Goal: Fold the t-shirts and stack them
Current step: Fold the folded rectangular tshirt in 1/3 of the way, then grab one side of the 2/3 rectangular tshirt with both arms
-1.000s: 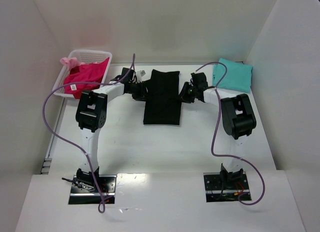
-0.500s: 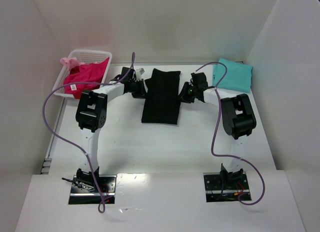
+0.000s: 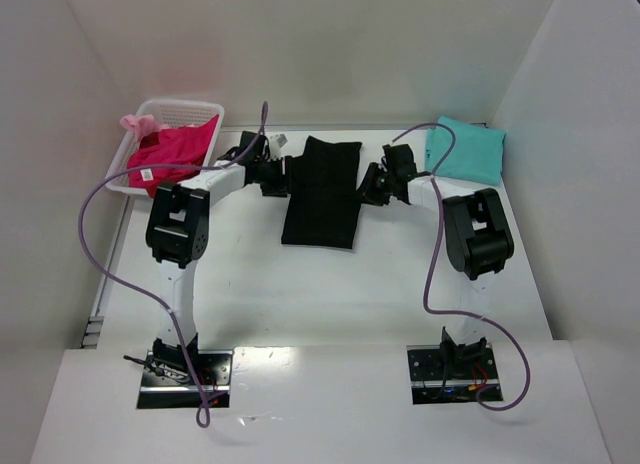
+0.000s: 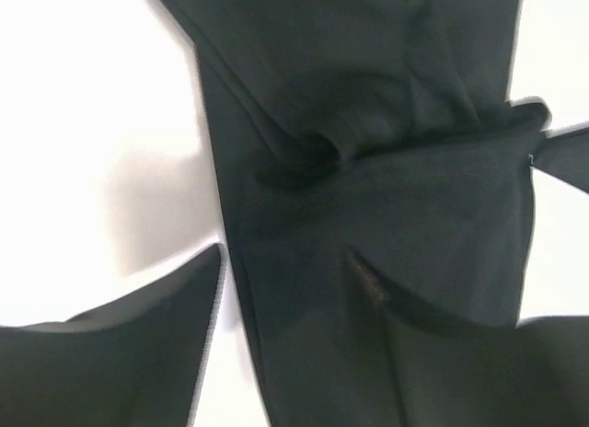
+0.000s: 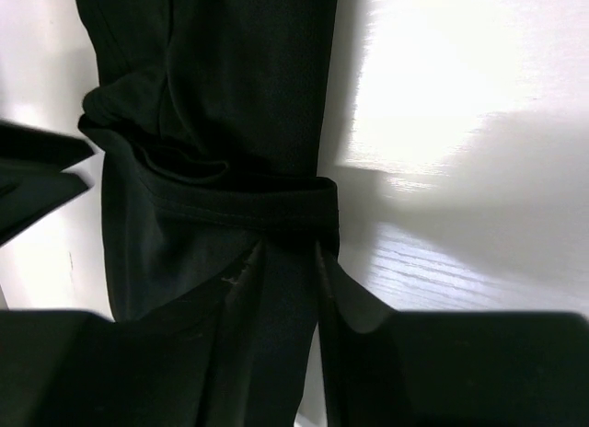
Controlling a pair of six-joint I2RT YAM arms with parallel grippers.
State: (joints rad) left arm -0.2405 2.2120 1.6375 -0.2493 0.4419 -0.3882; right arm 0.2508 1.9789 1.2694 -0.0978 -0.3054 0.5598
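Observation:
The black t-shirt (image 3: 322, 192) lies folded in a long strip at the table's middle. My left gripper (image 3: 284, 176) is at its left edge. In the left wrist view the black cloth (image 4: 368, 169) runs between the jaws, with a strip of white table showing beside the left finger (image 4: 120, 353), so the jaws stand apart. My right gripper (image 3: 368, 184) is at the shirt's right edge, open over the black cloth (image 5: 285, 289). The teal t-shirt (image 3: 465, 150) lies folded at the back right. The magenta-pink t-shirt (image 3: 170, 154) with its white tag lies in the basket.
The white lattice basket (image 3: 185, 109) stands at the back left with a pink cloth (image 3: 135, 122) at its far corner. White walls close in the table on three sides. Purple cables loop from both arms.
Both grippers have moved slightly toward the back. The black shirt's near end has shifted a little to the left, so the strip now lies slightly slanted.

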